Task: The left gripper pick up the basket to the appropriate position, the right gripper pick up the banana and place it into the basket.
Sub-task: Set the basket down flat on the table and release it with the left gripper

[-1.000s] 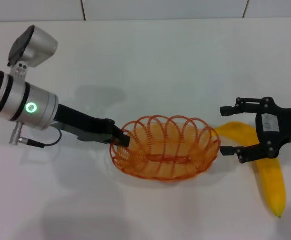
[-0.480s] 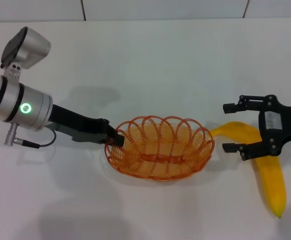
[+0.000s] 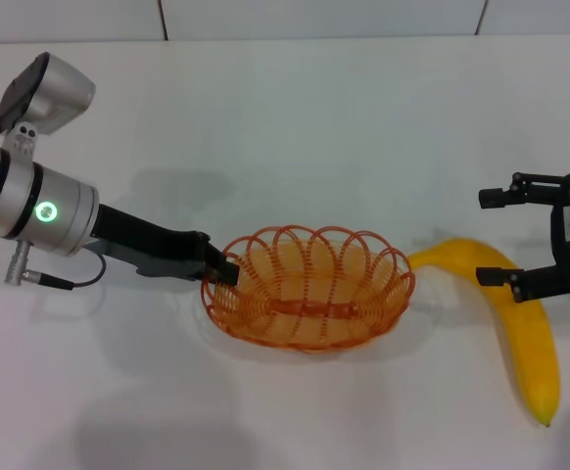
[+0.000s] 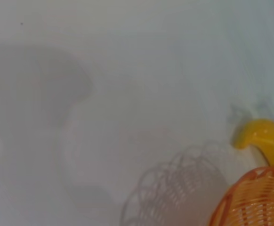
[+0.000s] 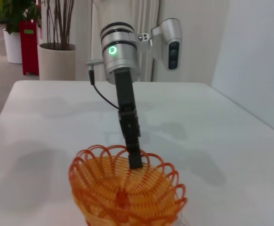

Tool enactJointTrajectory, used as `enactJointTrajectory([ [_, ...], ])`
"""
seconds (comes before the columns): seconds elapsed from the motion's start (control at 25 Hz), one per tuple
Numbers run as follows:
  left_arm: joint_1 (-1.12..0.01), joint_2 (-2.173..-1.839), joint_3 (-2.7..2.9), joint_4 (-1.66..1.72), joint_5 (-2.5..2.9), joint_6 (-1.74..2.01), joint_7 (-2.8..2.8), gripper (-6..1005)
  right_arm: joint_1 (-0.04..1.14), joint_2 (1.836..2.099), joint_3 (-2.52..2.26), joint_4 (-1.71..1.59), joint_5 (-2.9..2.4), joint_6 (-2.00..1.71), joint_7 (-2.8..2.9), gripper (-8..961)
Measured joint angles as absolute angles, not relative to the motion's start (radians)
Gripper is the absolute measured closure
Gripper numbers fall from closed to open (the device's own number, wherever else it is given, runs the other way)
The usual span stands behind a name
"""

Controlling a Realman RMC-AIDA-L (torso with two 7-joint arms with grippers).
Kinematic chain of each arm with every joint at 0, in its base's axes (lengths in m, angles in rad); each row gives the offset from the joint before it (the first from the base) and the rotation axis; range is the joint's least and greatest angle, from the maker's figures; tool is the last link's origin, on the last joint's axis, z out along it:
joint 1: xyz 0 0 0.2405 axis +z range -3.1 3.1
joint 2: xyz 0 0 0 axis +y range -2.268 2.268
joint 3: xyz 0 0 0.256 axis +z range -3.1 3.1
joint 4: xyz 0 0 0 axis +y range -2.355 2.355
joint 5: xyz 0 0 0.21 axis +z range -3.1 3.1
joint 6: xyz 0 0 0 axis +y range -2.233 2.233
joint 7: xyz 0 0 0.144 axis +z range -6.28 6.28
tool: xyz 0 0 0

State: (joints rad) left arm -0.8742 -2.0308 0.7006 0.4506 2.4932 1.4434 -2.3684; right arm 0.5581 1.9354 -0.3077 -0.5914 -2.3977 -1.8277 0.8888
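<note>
Orange basket (image 3: 309, 289) in left gripper (image 3: 224, 271)

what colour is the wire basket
Orange: the shallow oval wire basket with its looped rim shows best in the head view.

Head view: from high up, looking forward and down at the white table (image 3: 314, 127), taking in the basket (image 3: 308, 287), the banana (image 3: 520, 333) and both arms. Left wrist view: very near the table, catching only the basket's edge (image 4: 257, 200) and the banana's tip (image 4: 261, 136). Right wrist view: low and level, facing across the basket (image 5: 127, 193) toward the left arm (image 5: 123, 89) and the room behind. Shared by all three: the basket.
</note>
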Motion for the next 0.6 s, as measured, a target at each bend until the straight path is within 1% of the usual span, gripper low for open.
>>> enactJointTrajectory([
  [0.6, -0.884, -2.034, 0.706, 0.451, 2.492, 1.442, -2.394, 876, 0.567, 1.943, -0.316, -0.594, -2.407, -1.831, 0.887, 64],
])
